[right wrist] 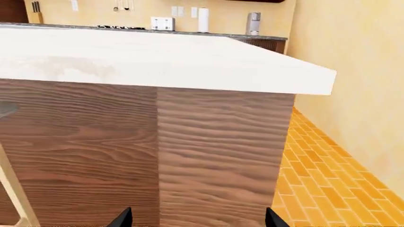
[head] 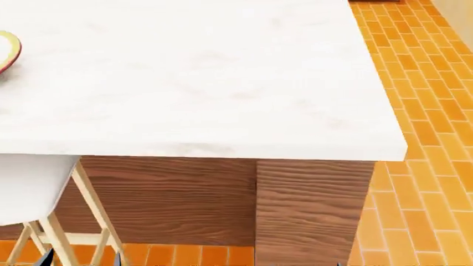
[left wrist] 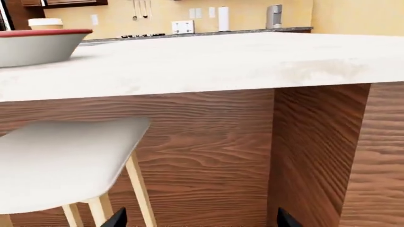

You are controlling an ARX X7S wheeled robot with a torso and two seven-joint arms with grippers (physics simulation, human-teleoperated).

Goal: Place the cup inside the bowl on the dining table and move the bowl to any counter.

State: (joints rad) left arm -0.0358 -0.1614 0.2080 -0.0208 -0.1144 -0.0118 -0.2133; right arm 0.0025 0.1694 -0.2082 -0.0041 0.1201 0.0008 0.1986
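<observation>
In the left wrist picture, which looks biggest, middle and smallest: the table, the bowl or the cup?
1. Table, biggest.
2. Bowl, partly cut off.
3. Cup, smallest; only its top peeks over the bowl, and it sits farther back.

A home kitchen is shown: a white-topped, wood-sided bench (head: pixel 192 83) with a stool (left wrist: pixel 57 165), orange brick flooring (head: pixel 421 166), and a back counter (left wrist: pixel 208 33) carrying utensils.

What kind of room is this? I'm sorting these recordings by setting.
Most likely a home kitchen with a dining island: a white-topped dining table with a stool tucked at it, a bowl on top, and a back counter carrying a paper towel roll.
</observation>
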